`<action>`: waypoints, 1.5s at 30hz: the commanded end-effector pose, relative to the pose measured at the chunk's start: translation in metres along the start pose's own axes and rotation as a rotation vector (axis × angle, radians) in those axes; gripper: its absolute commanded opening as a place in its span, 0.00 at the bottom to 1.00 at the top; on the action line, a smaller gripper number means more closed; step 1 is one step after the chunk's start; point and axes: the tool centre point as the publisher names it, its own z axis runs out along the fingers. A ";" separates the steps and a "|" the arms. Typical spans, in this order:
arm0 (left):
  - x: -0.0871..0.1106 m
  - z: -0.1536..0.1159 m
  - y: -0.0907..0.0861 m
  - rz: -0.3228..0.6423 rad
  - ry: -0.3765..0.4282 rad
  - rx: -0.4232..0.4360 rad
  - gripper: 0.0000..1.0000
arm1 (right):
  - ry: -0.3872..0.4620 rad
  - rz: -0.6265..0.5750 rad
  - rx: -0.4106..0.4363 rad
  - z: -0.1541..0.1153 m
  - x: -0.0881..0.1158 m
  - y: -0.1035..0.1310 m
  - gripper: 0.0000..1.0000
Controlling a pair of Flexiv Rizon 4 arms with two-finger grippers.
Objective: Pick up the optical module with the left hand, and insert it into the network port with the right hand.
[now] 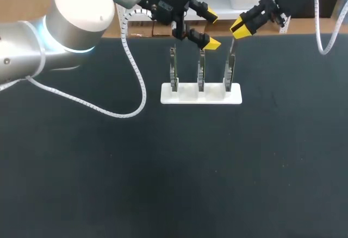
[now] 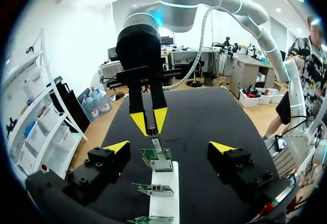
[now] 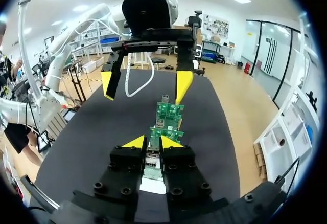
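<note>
A white holder (image 1: 201, 94) carries three upright circuit boards with network ports. My right gripper (image 1: 239, 29) hangs over the rightmost board (image 1: 230, 74), shut on the thin silver optical module (image 1: 232, 45), whose lower end points down at that board's top edge. In the right wrist view the right gripper (image 3: 152, 142) pinches the module (image 3: 152, 152) in line with the boards (image 3: 167, 112). My left gripper (image 1: 211, 30) stands open above the middle board (image 1: 201, 70), holding nothing. In the left wrist view the left gripper (image 2: 169, 147) straddles the holder (image 2: 166, 193), facing the right gripper (image 2: 148, 122).
The holder stands near the far edge of the black table (image 1: 163, 173). A white cable (image 1: 138, 80) from my left arm hangs in a loop above the table, left of the holder.
</note>
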 end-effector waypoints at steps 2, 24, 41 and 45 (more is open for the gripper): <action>-0.001 0.000 0.002 -0.003 0.008 0.004 1.00 | 0.002 -0.020 0.020 0.001 -0.008 0.006 0.00; -0.001 0.000 0.002 -0.003 0.008 0.004 1.00 | 0.065 0.006 0.012 0.002 -0.004 0.008 0.00; -0.001 0.000 0.002 -0.003 0.008 0.004 1.00 | 0.050 0.025 0.005 0.007 0.003 0.009 0.00; -0.001 0.000 0.002 -0.003 0.008 0.004 1.00 | 0.045 0.028 0.019 0.008 0.004 0.014 0.00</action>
